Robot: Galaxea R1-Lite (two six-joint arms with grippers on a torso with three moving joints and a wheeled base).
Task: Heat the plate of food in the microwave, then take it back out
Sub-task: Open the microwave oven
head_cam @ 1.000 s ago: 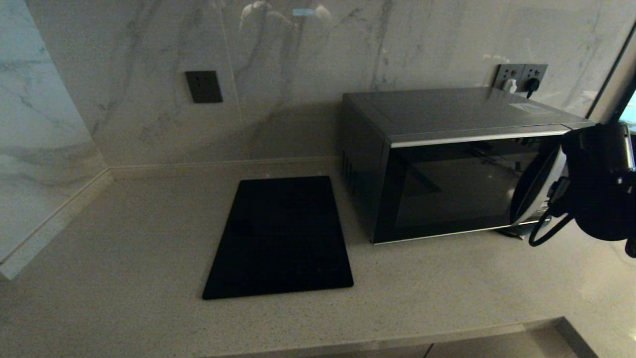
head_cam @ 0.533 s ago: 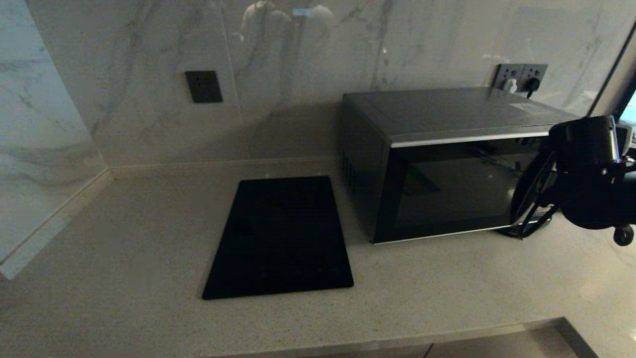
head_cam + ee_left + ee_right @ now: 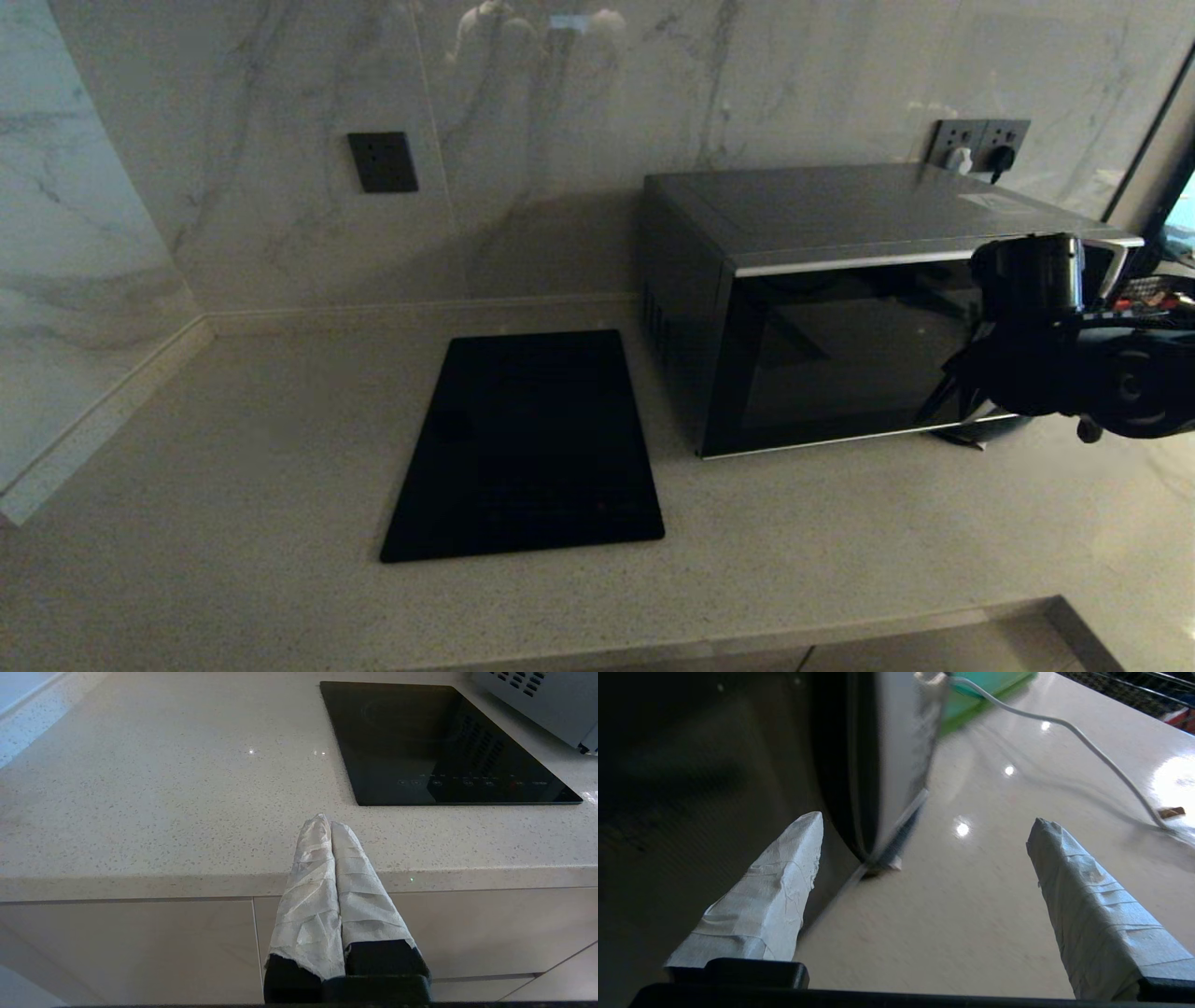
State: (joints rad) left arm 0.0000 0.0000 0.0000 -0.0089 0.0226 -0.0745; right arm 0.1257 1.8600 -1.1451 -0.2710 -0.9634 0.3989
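My right hand (image 3: 924, 826) is spread wide with nothing between its taped fingers (image 3: 775, 891), and it hangs in front of the microwave (image 3: 840, 308) at the right end of the door, low down near the table (image 3: 280, 420). In the right wrist view one finger lies against the dark glass of the door while the other stands out over the bare table, so the door's curved silver handle (image 3: 901, 742) falls in the gap between them; I cannot tell whether either finger touches it. The microwave door is shut, and its box stands at the back right of the table against the marble wall. A white cable (image 3: 1064, 728) trails over the table beyond the appliance, next to something green (image 3: 985, 686). The plate of food shows in none of my views. To the left of the microwave, just beside it, lies the flat black cooktop panel (image 3: 527, 443). My left hand (image 3: 329, 826) is parked low in front of the table's edge, well apart from the microwave, its two wrapped fingers pressed together on nothing
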